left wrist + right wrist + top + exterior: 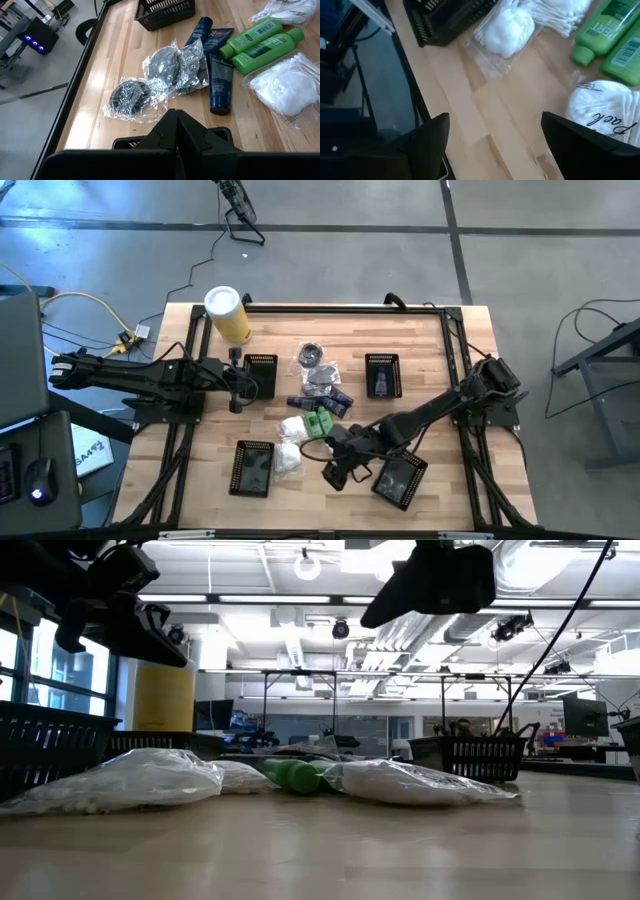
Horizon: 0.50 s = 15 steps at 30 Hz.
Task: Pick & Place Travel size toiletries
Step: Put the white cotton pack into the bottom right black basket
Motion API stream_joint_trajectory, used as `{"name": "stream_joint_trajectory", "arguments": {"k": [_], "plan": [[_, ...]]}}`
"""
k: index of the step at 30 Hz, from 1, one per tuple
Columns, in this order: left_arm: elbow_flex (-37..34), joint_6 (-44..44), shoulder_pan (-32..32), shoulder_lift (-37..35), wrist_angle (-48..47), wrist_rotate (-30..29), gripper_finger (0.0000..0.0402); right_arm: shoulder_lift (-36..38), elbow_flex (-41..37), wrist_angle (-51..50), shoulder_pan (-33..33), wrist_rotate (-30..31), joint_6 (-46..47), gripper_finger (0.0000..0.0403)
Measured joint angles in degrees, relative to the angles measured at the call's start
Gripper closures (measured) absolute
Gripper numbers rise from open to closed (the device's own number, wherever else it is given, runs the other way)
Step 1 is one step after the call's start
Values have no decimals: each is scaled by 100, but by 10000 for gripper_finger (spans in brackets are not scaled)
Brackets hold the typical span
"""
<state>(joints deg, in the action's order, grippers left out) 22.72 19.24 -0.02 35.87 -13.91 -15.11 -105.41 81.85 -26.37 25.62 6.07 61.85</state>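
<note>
Right gripper [492, 145] nearest lens, fingers spread, empty, above bare wood beside white cotton packets [507, 25] and small green plastic bottles [615, 35]. Left wrist view shows dark blue tubes [220, 82], silvery-clear crinkled packets [160, 75]; left gripper [176, 125] clenched, empty.

Four black mesh baskets [383, 374] sit on the wooden worktop [440, 350]; a tall yellow canister [228, 314] stands near its far-left corner.
</note>
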Motion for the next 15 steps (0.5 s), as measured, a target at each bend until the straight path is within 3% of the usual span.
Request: {"name": "stream_joint_trajectory", "arguments": {"k": [6,15], "plan": [[0,1,0,-1,-4,-1,402,-274,5,-25,-10,3,301,115],[0,-1,0,-1,-127,0,402,-849,8,557,-10,-997,398,145]]}}
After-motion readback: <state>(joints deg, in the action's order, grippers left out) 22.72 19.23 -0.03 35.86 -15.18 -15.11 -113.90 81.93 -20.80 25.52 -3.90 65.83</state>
